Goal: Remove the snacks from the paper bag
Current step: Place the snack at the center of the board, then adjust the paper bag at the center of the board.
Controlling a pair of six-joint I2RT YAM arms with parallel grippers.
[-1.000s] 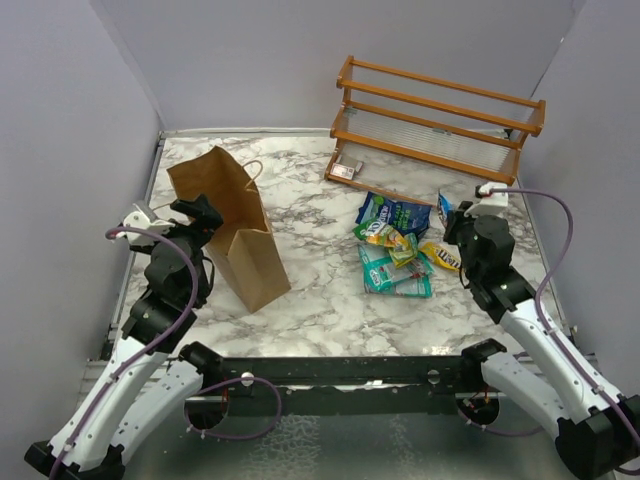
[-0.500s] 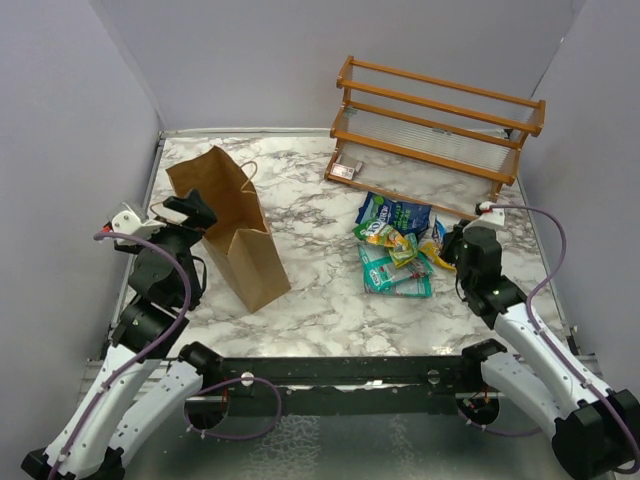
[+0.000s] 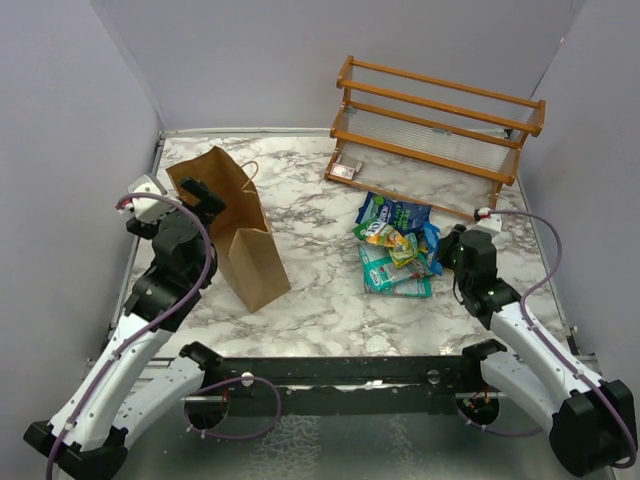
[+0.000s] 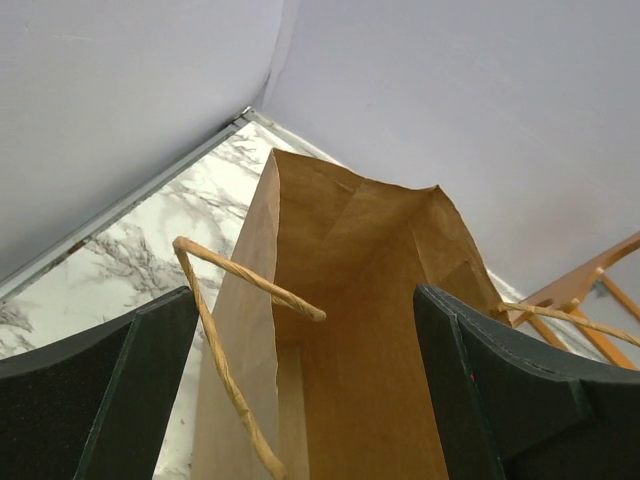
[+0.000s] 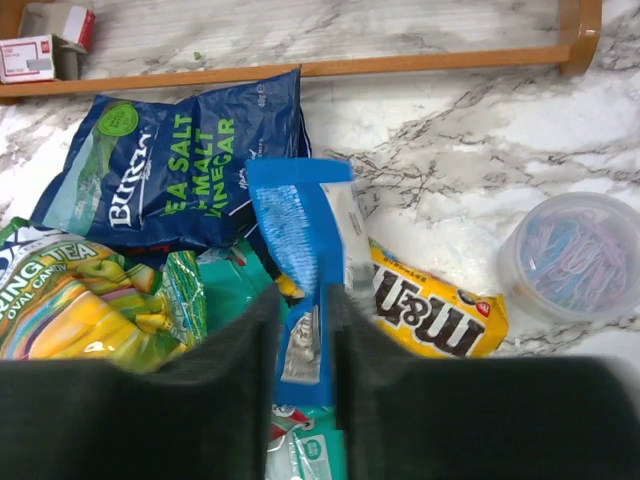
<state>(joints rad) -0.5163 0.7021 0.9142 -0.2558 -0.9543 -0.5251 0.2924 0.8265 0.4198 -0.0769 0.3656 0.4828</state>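
Note:
The brown paper bag [image 3: 240,225] stands upright at the left of the table. My left gripper [image 3: 200,195] is open at the bag's upper left edge. In the left wrist view [image 4: 305,400] its jaws stand wide apart, with the bag's open mouth [image 4: 370,290] and a twisted handle [image 4: 225,375] between them. The snacks [image 3: 395,245] lie in a pile at the right: a dark blue packet [image 5: 170,170], a green-yellow one [image 5: 80,310], a teal one [image 5: 225,290] and a yellow one [image 5: 435,310]. My right gripper [image 3: 440,250] [image 5: 303,340] is shut on a light blue packet [image 5: 300,230] just above the pile.
A wooden rack [image 3: 440,120] stands at the back right, with a small pale box [image 3: 347,170] [image 5: 30,55] at its left foot. A clear round cup [image 5: 580,255] sits right of the pile. Grey walls close in both sides.
My right gripper has come down and to the left with the light blue packet, onto the pile. My left gripper has moved up to the bag's top edge.

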